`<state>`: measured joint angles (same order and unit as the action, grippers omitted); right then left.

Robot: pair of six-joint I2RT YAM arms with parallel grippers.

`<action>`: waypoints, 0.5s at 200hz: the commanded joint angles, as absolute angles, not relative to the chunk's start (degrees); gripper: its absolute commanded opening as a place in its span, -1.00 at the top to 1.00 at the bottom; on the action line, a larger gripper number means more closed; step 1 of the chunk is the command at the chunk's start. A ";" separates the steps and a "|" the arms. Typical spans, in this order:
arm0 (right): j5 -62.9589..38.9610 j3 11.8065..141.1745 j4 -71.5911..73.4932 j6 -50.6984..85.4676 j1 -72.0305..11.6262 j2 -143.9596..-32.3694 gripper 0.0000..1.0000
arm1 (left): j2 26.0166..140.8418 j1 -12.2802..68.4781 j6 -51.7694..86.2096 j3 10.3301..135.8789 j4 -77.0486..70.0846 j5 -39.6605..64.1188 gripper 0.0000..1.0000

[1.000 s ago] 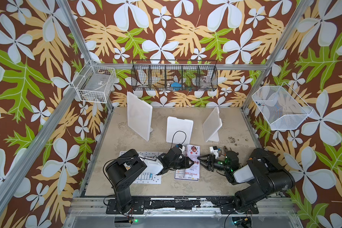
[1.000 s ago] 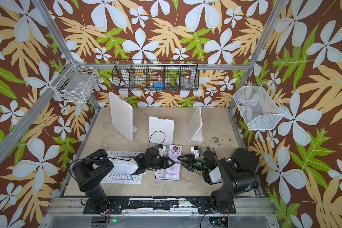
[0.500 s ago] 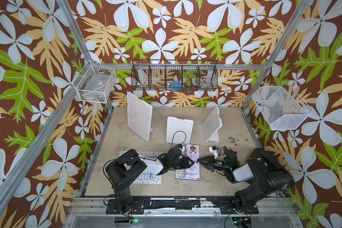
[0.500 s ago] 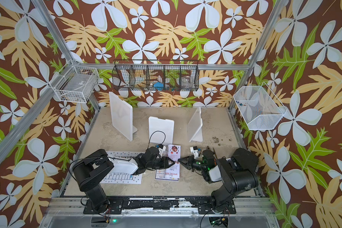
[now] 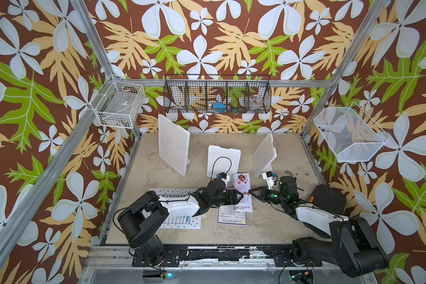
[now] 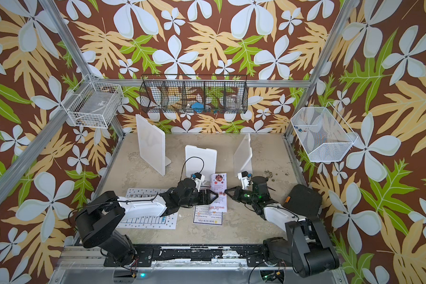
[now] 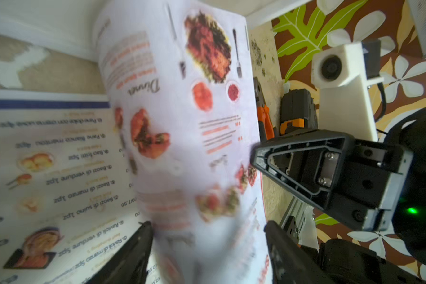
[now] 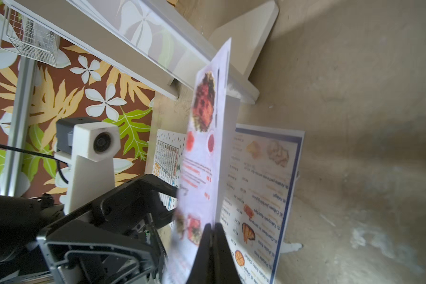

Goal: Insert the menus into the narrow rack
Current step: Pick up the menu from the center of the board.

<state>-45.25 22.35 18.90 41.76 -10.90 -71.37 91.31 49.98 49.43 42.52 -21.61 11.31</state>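
Looks like the handoff step on the pinkish SPECIAL MENU; clamped along one long edge by the right gripper, jaws together on the paper; straddled by the left gripper as well, but with jaws apart and nothing pinched, so probably carried by the right side alone; sitting mid-table just in front of the middle white stand, raised and overlapping the DIM SUM INN menu, itself flat on the table; also flat, partly under the left arm, the big dotted-border menu. Orientation-wise: long axis running from the robot's side toward the back wall; food-photo end pointing at the stands and tipped up, title end nearest the robot; sheet turned partway on edge, printed face up and toward the left gripper. Next up, just guessing: needs swinging over to the narrow rack, lining the leading edge up with the slot, then sliding in without buckling; floppy paper pinched at one edge only, so slow and straight. No way of telling the narrow rack among the tall white stand, the middle one and the angled white stand; none of the menus racked yet.
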 commanded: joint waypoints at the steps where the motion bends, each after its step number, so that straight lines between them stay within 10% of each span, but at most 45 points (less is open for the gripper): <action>1: -39.00 25.39 3.89 30.70 -10.99 -68.22 1.00 | 88.55 49.19 45.36 43.31 -15.92 6.62 -0.67; 22: -35.72 28.60 -2.01 26.31 -11.11 -65.24 1.00 | 84.90 47.89 42.77 43.92 -12.32 4.50 -0.99; 100: -17.39 46.58 -18.48 11.36 -26.11 -64.13 1.00 | 69.63 40.08 25.89 49.99 1.42 -6.58 -0.99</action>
